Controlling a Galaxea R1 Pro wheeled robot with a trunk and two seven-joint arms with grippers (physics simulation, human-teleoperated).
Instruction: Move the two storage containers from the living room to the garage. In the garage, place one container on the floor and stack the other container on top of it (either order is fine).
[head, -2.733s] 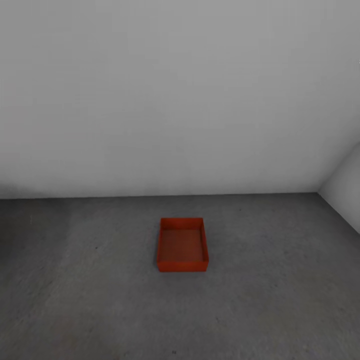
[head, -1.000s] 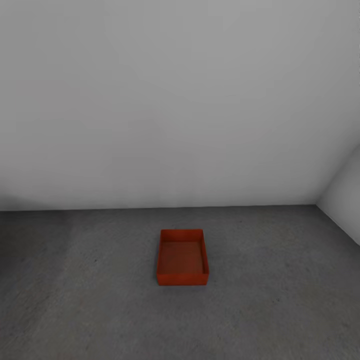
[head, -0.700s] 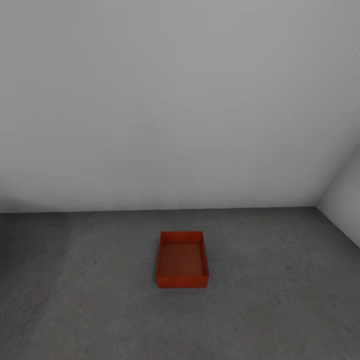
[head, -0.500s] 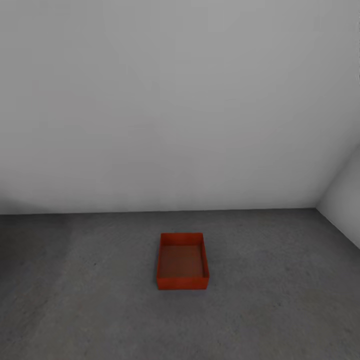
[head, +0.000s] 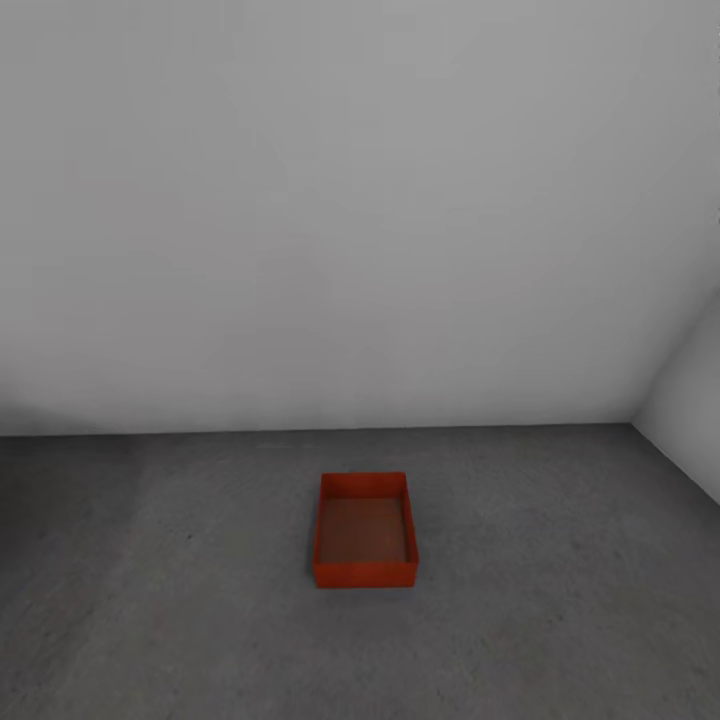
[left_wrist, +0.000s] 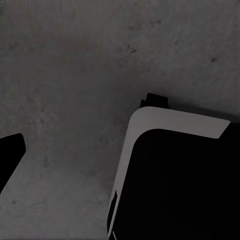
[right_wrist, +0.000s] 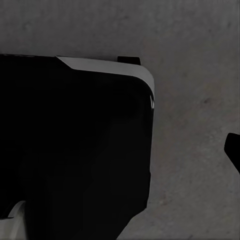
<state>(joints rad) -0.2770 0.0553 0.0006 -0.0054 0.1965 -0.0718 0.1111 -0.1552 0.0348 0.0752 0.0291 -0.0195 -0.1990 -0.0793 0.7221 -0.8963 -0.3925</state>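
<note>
Jaw state impossible to judge on either arm: just a dark finger tip of the left gripper (left_wrist: 10, 155) at the frame edge in the left wrist view, and a similar dark sliver of the right gripper (right_wrist: 233, 150) in the right wrist view. Beside each, the robot's black, white-edged base (left_wrist: 175, 180) over mottled dark grey floor (head: 560, 600). Farther out, in the head view, one red-orange storage container (head: 364, 530) — open side up, resting on the garage floor, near the pale grey wall (head: 350, 200), nothing stacked on it.
</note>
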